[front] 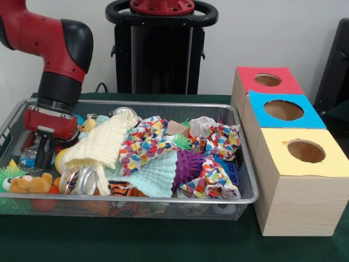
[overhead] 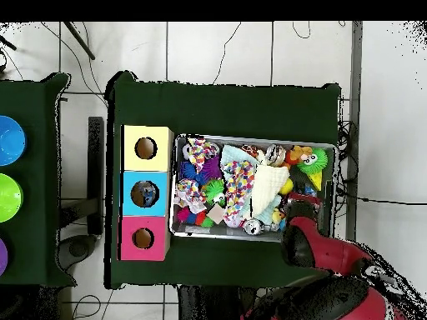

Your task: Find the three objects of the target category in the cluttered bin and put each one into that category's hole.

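1. Front view: my gripper is down inside the wire mesh bin at its left end. The black fingers hang close together, pretty narrow, and I can't see anything pinched between them.
2. Right beside it is a cream waffle-textured cloth draped over the pile, with a shiny crushed can at its lower end near the bin's front edge. An orange plush toy sits in the front left corner, just below my gripper.
3. Toward the middle there's a confetti-print cloth, a spiky purple ball and a mint green cloth. All soft stuff heaped up and overlapping.
4. Off the bin's right edge stand three wooden boxes with round holes: the yellow-topped box is nearest, then the blue-topped box, then the red-topped box.
5. Overhead view: my arm covers one corner of the bin, so my fingers are hidden here. The boxes line the bin's opposite short edge on the green tablecloth.
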